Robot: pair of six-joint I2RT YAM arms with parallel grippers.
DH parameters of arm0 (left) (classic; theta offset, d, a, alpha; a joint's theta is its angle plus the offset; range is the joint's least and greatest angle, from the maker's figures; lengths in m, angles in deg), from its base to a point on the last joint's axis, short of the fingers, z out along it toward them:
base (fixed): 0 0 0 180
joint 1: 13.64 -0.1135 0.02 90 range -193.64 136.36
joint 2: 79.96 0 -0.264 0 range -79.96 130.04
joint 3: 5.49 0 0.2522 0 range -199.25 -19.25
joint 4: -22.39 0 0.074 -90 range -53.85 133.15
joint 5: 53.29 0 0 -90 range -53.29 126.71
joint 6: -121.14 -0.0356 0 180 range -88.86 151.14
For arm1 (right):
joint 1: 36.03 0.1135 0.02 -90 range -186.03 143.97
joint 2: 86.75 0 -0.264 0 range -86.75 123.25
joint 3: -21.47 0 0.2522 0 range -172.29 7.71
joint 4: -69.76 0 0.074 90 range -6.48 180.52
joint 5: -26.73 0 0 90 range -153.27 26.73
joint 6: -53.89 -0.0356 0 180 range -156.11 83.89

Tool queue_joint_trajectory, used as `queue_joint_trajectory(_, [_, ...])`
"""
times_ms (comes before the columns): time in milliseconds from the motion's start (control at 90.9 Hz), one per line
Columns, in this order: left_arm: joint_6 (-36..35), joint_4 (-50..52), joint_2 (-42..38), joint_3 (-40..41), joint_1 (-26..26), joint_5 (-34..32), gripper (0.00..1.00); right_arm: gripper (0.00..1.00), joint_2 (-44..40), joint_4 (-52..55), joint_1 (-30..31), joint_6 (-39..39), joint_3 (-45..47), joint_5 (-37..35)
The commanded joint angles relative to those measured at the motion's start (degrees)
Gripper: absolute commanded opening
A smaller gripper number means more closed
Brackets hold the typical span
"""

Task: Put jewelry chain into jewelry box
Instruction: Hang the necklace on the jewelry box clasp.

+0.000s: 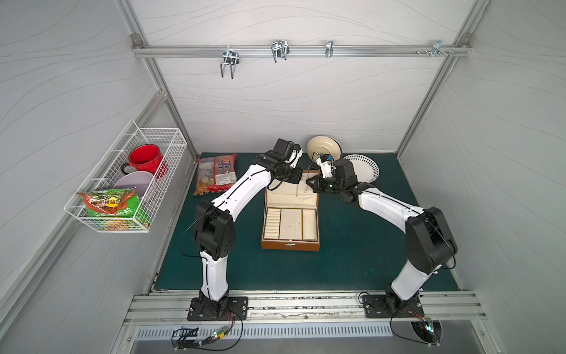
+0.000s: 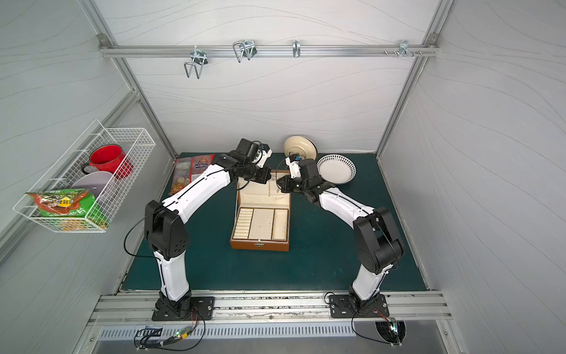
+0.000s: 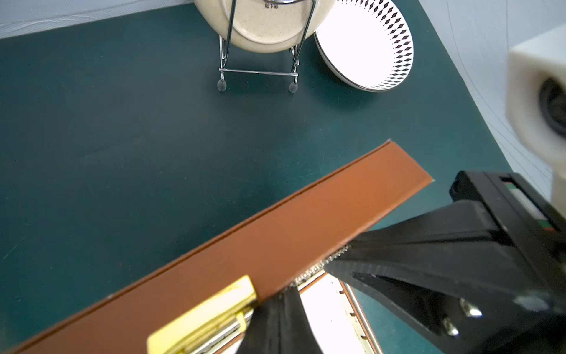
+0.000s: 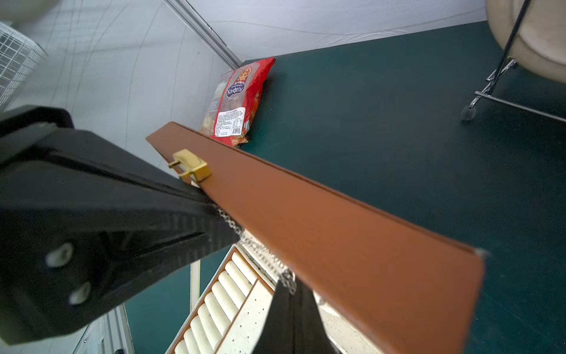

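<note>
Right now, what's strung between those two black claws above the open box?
A thin chain, pinched by left gripper and right gripper; both wrist views show it.

In both top views the jewelry chain (image 4: pixel 260 251) is showing too thin to make out, and the left gripper (image 1: pixel 301 179) and right gripper (image 1: pixel 309 183) are hiding part of the jewelry box (image 1: pixel 290 243) lid's upper edge. In the wrist views the frame edge is cutting off the box's tray, the cream plate (image 3: pixel 263 27) and its wire stand (image 3: pixel 258 72). The right wrist camera (image 3: pixel 537 101) is appearing blurred at the left wrist view's border.
</note>
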Motion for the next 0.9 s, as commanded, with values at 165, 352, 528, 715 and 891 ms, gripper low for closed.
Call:
queue_joint_trajectory(165, [0.6,-1.2,2.8,-1.5,-0.5,-0.7,0.00,0.00,2.3,2.8,-0.6,-1.2,-0.6,-0.5])
queue_joint_trajectory(352, [0.6,-0.6,3.7,-1.1,-0.5,-0.7,0.00,0.00,3.3,3.7,-0.6,-1.6,-0.7,0.0])
queue_joint_trajectory(528, [0.7,-0.5,4.0,-1.0,-0.5,-0.8,0.00,0.00,3.4,3.6,-0.6,-1.6,-0.4,0.6])
queue_joint_trajectory(715, [0.7,-0.1,3.9,-0.7,-0.5,-0.9,0.00,0.00,2.7,4.2,-0.5,-2.2,-0.7,2.4])
queue_joint_trajectory(891, [0.8,-0.1,4.0,0.5,-0.5,-0.8,0.00,0.00,0.8,4.4,0.0,-2.4,-0.7,3.9])
